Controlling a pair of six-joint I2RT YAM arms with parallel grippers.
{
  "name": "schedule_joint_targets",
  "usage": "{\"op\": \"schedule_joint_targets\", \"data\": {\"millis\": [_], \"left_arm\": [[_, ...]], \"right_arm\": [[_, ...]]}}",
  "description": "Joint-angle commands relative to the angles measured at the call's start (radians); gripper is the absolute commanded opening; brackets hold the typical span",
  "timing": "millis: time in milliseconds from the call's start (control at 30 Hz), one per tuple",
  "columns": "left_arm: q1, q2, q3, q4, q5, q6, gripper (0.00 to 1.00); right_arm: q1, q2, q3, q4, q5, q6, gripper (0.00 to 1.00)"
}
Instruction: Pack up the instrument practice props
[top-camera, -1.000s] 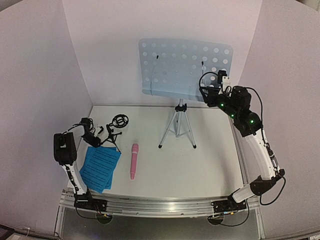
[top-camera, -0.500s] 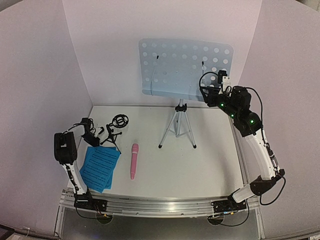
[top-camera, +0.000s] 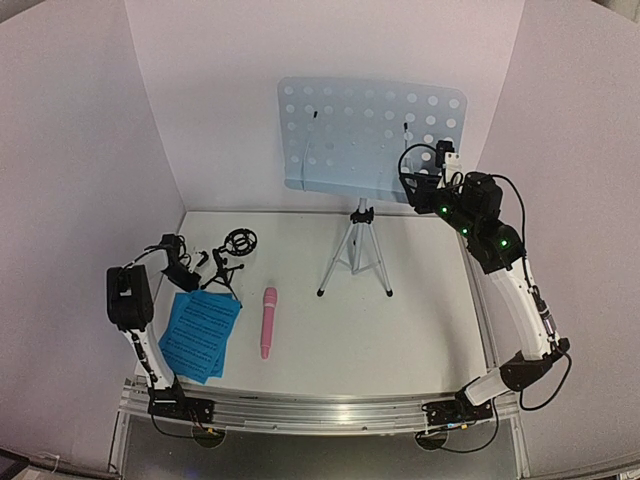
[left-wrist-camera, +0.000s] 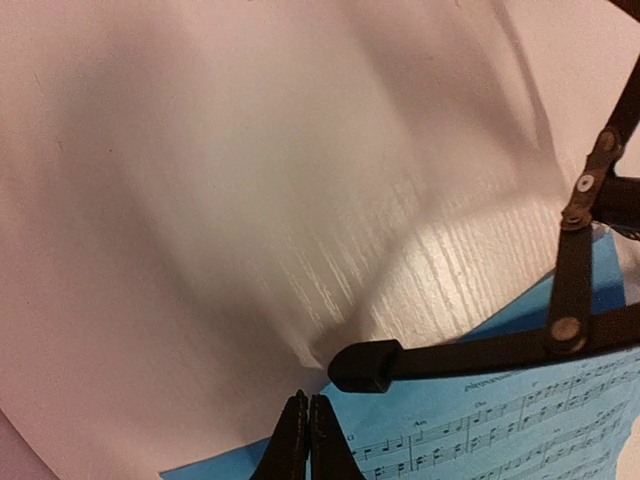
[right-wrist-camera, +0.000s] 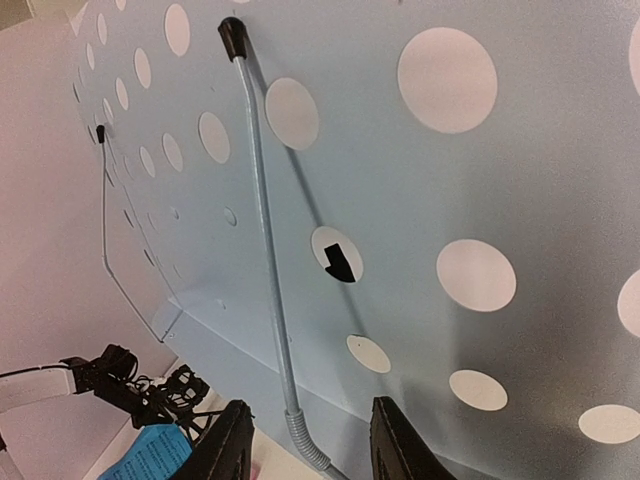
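On the tabletop (top-camera: 400, 330): props still laid out, nothing packed yet.
Step in hand: judged early; each arm is at a prop and none is lifted.
Left gripper (left-wrist-camera: 307, 440): jaws pressed together on the pages' (top-camera: 200, 335) far edge, low down, a leg of the mic stand (top-camera: 232, 262) just ahead in the wrist view.
Right gripper (right-wrist-camera: 310, 445): jaws spread, raised at the lower right edge of the music stand (top-camera: 370, 135); a wire page-holder (right-wrist-camera: 265, 250) lies between the fingers in the wrist view, not clamped.
Microphone (top-camera: 268, 322): flat, just right of the pages, apart from both arms.
Next move: likely the right jaws must close on the music stand's edge or wire; the left already has the pages by the edge.
Containers: no box, bag or case in any view, so where the props go cannot be told.
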Motion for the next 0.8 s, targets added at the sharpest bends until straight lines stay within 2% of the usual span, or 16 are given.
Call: {"op": "schedule_joint_targets", "data": {"millis": [0, 267, 433, 567, 767], "left_arm": [[0.013, -0.106, 0.061, -0.058, 0.061, -0.057, 0.01], [0.039, -0.172, 0.087, -0.206, 0.105, -0.099, 0.0], [0.129, -0.179, 0.11, -0.256, 0.178, -0.155, 0.0], [0.193, -0.149, 0.117, -0.266, 0.193, -0.212, 0.0], [0.204, -0.122, 0.083, -0.258, 0.218, -0.31, 0.0]], "right_arm": [[0.009, 0.005, 0.011, -0.001, -0.02, -0.01, 0.39], [0.008, 0.008, 0.007, 0.0, -0.026, -0.015, 0.39], [0.008, 0.014, 0.013, -0.001, -0.03, -0.013, 0.39], [0.009, 0.015, 0.013, 0.0, -0.03, -0.009, 0.39], [0.009, 0.017, 0.017, 0.0, -0.03, -0.005, 0.39]]}}
